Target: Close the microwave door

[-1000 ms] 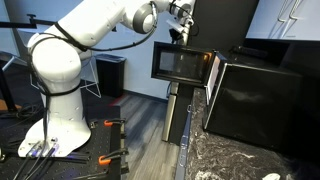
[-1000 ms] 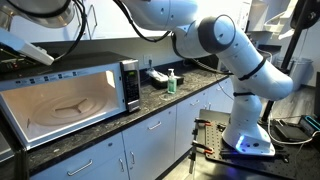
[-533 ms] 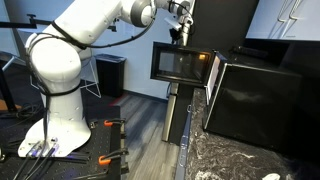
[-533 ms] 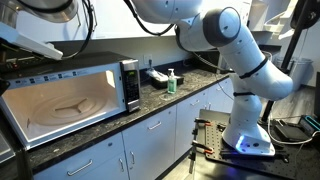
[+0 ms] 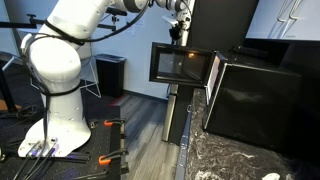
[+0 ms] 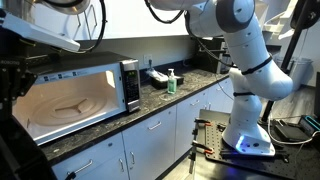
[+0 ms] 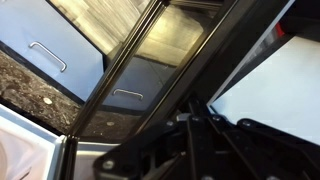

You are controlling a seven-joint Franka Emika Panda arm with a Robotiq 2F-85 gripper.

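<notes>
- Closing seems to be the step: the gripper [image 5: 178,33], fingers clenched on nothing, sits at the top edge of the open microwave door [image 5: 180,63].
- Next move likely calls for a push swinging it toward the microwave [image 5: 255,100].

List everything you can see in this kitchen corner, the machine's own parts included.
microwave: one, matte black, on the counter, cavity open
microwave door: one, black frame with dark glass, swung out from the microwave's front
counter: one, dark speckled stone, under the microwave
bottle: one, green, on the counter past the microwave
cabinet fronts: several, pale with metal handles, below the counter
bin: one, dark, on the floor behind the robot
tall panel: one, black, upright behind the microwave
robot arm: one, white, standing on a black table beside the counter
pincer: one, dark, shut, at the door's top edge
</notes>
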